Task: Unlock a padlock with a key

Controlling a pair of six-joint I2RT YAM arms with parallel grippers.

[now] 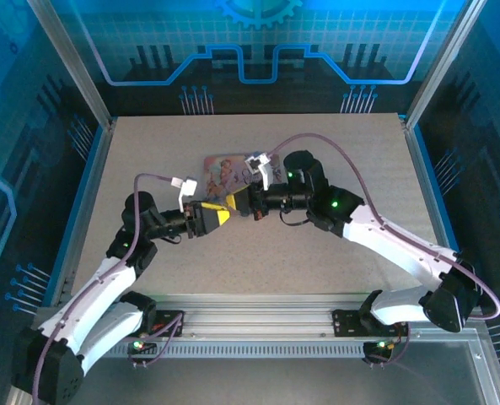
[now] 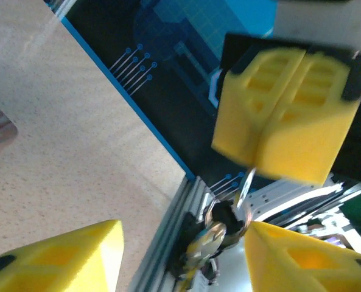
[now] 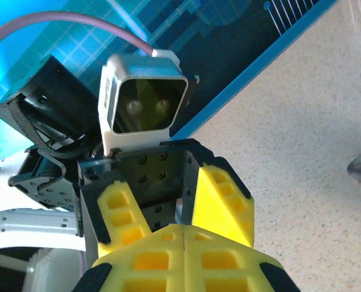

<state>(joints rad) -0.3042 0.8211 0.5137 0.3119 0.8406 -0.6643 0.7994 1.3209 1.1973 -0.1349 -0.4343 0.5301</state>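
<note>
Hanging below the right hand (image 2: 259,152), the thin key (image 2: 247,184) is pinched at its upper end in the seam of that hand's yellow fingers, which are pressed together on it. The key's lower end meets the padlock (image 2: 212,238), which sits in the wide gap between the spread fingers (image 2: 58,258) of the left hand (image 2: 180,231). That hand is open and nothing is clamped by it. The padlock is blurred, and whether it is touched by the finger beside it cannot be told. Behind both hands, a pink tin (image 1: 220,171) lies flat on the table (image 1: 334,261). Its printed top is turned up, its contents are hidden, and its right end is covered by the right arm.
</note>
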